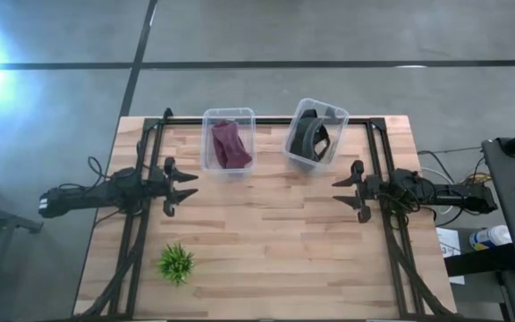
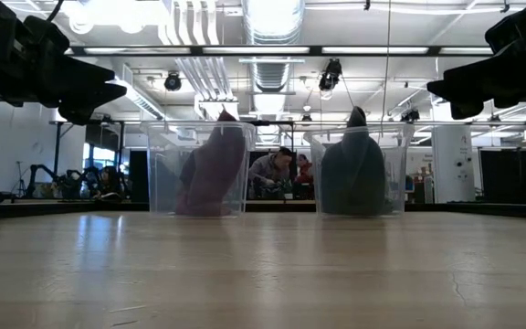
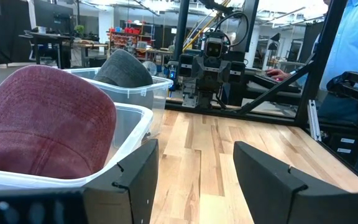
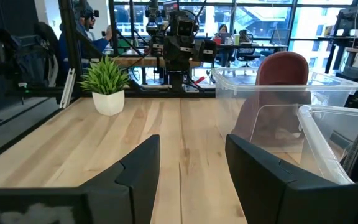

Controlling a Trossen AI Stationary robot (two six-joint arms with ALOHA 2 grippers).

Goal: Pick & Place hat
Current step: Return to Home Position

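Observation:
A maroon hat (image 1: 229, 143) lies in the left clear bin (image 1: 228, 114), also seen in the left wrist view (image 3: 42, 124) and the low view (image 2: 211, 169). A dark grey hat (image 1: 309, 137) sits in the right clear bin (image 1: 335, 114), which is turned askew; the low view shows it too (image 2: 352, 174). My left gripper (image 1: 190, 186) hovers open above the table's left part, near side of the maroon hat's bin. My right gripper (image 1: 338, 190) hovers open at the table's right part, near side of the grey hat's bin. Both touch nothing.
A small potted green plant (image 1: 176, 263) stands near the table's near left corner, also in the right wrist view (image 4: 107, 84). The black arm frame (image 1: 147, 143) runs along both sides of the table. People sit beyond the far edge (image 2: 272, 174).

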